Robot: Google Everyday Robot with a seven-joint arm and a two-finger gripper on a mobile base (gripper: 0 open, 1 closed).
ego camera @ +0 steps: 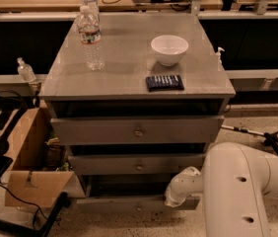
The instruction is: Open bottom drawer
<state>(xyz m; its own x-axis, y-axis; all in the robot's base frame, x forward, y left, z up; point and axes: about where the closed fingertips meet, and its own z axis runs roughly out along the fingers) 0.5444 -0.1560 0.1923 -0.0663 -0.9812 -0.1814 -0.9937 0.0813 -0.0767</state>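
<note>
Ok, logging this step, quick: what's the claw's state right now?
The claw: low at the bottom drawer front, right side; open or closed cannot be told.

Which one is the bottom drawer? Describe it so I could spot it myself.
Look at the grey cabinet in the middle, with a water bottle and a white bowl on top; three grey drawers stack down its front. The bottom drawer is the lowest, nearest the floor, with the gripper of the white arm at its right end. Its front is the slimmest of the three.
</note>
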